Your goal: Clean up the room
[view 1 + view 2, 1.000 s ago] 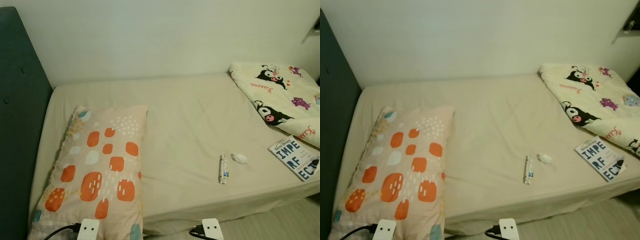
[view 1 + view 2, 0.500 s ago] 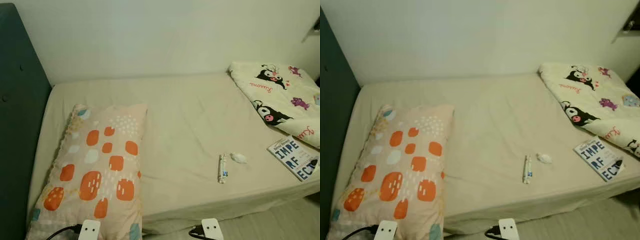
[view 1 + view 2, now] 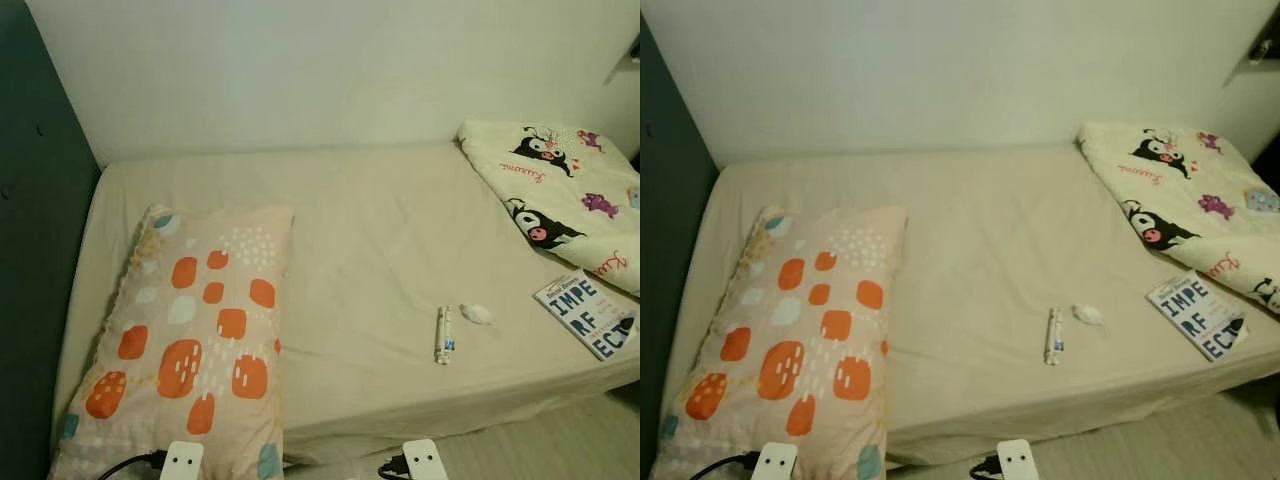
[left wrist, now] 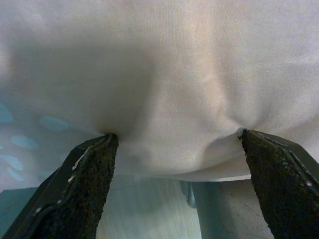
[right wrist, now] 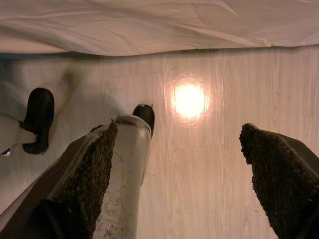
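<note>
A beige bed (image 3: pixel 370 230) lies before me. On it near the front edge lie a small white tube (image 3: pixel 444 335), a crumpled tissue (image 3: pixel 476 314) beside it, and a book (image 3: pixel 592 314) at the right. An orange-patterned pillow (image 3: pixel 195 340) sits on the bed's left side. My left gripper (image 4: pixel 175 135) is open, its fingers (image 4: pixel 84 179) against pale fabric hanging over the bed's edge. My right gripper (image 5: pixel 178 127) is open above the wooden floor (image 5: pixel 209 164), holding nothing.
A cartoon-print blanket (image 3: pixel 560 190) is bunched at the bed's right end. A dark headboard (image 3: pixel 30 250) stands at the left, a pale wall behind. My own leg (image 5: pixel 124 174) and black foot (image 5: pixel 40 117) show over the floor.
The whole picture has shifted slightly with the camera. Nothing on the bed has moved.
</note>
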Controlling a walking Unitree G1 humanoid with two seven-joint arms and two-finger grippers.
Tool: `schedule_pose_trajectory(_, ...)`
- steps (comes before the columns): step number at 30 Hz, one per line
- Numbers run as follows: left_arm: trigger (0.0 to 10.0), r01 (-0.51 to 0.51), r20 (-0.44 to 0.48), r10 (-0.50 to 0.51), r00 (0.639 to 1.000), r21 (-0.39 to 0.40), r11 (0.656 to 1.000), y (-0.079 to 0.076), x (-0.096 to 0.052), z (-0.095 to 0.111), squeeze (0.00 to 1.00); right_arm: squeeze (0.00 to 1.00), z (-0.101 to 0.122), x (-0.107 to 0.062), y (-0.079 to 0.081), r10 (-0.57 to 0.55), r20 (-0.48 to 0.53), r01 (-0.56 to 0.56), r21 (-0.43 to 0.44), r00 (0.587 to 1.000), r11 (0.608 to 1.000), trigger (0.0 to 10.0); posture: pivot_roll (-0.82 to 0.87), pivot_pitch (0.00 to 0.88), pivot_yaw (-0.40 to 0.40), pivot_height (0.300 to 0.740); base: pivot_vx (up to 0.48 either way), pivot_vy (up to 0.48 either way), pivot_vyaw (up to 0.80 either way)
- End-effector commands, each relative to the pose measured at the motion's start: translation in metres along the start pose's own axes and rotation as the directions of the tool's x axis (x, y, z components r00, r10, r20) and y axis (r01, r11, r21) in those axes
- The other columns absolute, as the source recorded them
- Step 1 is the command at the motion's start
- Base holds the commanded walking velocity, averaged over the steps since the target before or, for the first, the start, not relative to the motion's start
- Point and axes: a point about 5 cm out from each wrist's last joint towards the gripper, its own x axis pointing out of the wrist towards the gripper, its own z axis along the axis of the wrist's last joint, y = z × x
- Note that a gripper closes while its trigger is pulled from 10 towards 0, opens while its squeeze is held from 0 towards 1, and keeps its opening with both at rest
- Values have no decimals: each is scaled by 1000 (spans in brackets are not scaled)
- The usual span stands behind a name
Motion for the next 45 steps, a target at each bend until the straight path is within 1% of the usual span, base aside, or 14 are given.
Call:
schedule_pose_trajectory(1,10000,-1,-41,1,999,-15,1000,-1,-2,-11,0,0,-9,-1,0,2,-32,-3,-3,999,1000,10000,53,64,-20,740,0,0,0)
schedule_pose_trajectory(9,10000,-1,-42,1,999,-17,1000,-1,-2,-11,0,0,-9,-1,0,-1,-30,1,-7,1000,1000,10000,47,46,-18,740,0,0,0)
schedule_pose_trajectory(12,10000,-1,-46,1,999,-2,1000,-2,-4,-16,0,0,-16,-3,0,-5,-44,6,7,999,1000,10000,49,48,-24,740,0,0,0)
schedule_pose_trajectory(13,10000,-1,-47,1,999,6,1000,-3,-5,-19,0,0,-21,-4,0,-6,-55,7,11,998,1000,10000,55,9,-23,740,0,0,0)
schedule_pose_trajectory(14,10000,-1,-47,1,999,6,1000,-3,-5,-19,0,0,-21,-4,0,-6,-55,7,11,998,1000,10000,55,9,-23,740,0,0,0)
schedule_pose_trajectory(16,10000,7,-54,-6,999,17,1000,-5,-8,-28,0,0,-31,-6,0,-9,-81,11,25,997,1000,10000,51,0,-12,740,0,0,0)
schedule_pose_trajectory(20,10000,9,-56,-8,998,17,1000,-6,-9,-30,0,0,-32,-6,0,-9,-84,12,28,996,1000,10000,51,0,-12,740,0,0,0)
schedule_pose_trajectory(22,10000,18,-75,-17,997,11,1000,-7,-11,-37,0,0,-32,-6,1,-1,-78,2,11,997,1000,10000,23,0,8,740,0,0,0)
schedule_pose_trajectory(23,10000,18,-75,-17,997,11,1000,-7,-11,-37,0,0,-32,-6,1,-1,-78,2,11,997,1000,10000,23,0,8,740,0,0,0)
schedule_pose_trajectory(25,10000,31,-61,-27,998,54,998,-9,-10,-33,0,0,-29,-5,4,5,-73,-5,-3,997,1000,10000,20,0,6,740,0,0,0)
schedule_pose_trajectory(28,10000,37,-53,-34,998,68,997,-10,-9,-30,0,0,-27,-5,5,7,-72,-7,-8,997,1000,10000,20,0,5,740,0,0,0)
schedule_pose_trajectory(32,10000,39,-49,-36,998,61,997,-11,-7,-25,0,0,-21,-3,7,13,-57,-14,-31,998,999,10000,12,0,10,740,0,0,0)
schedule_pose_trajectory(37,10000,36,-44,-34,998,53,998,-10,-5,-19,0,0,-12,-2,4,3,-39,-4,-27,999,1000,10000,6,0,10,740,0,0,0)
schedule_pose_trajectory(45,10000,34,-39,-32,999,47,998,-11,-4,-15,0,0,-15,-2,0,-5,-45,3,-40,999,999,10000,6,0,4,740,0,0,0)
